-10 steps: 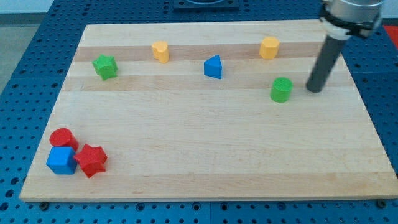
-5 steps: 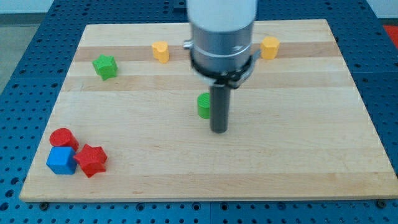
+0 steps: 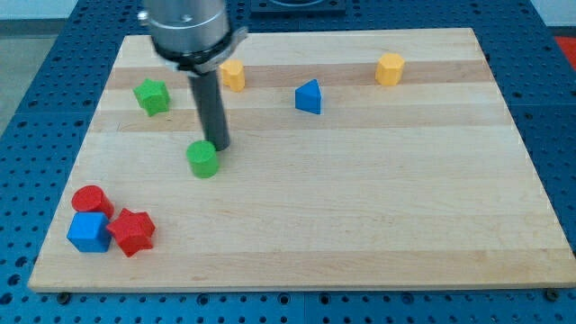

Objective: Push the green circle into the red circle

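Note:
The green circle [image 3: 204, 159] lies on the wooden board [image 3: 360, 216], left of the middle. My tip [image 3: 219, 147] touches it at its upper right side. The red circle [image 3: 91, 200] sits near the view's bottom left corner, well down and left of the green circle. It is packed against a blue cube [image 3: 89, 232] and a red star [image 3: 132, 231].
A green star [image 3: 152, 95] lies at the upper left. A yellow block [image 3: 233, 75] is just right of the rod. A blue triangle [image 3: 309, 96] and a yellow hexagon [image 3: 390, 68] lie toward the view's top right.
My tip has swept from the right side across to left of the middle, pushing the green circle left and down with it. The blue triangle, hidden by the arm a moment ago, shows again.

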Controlling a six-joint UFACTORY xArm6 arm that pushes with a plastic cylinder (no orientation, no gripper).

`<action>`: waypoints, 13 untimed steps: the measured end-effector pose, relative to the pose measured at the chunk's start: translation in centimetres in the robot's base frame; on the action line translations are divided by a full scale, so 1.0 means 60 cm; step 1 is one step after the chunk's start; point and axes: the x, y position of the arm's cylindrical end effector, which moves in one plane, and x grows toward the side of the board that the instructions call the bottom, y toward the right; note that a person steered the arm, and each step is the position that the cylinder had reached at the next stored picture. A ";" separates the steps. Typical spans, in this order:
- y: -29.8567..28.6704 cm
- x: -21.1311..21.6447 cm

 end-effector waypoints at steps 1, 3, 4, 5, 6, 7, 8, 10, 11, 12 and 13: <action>-0.010 0.032; -0.013 -0.011; -0.022 0.031; -0.022 0.049; -0.029 0.081; -0.023 0.086; 0.011 0.078; 0.033 0.104; 0.038 0.109; 0.038 0.127; 0.038 0.142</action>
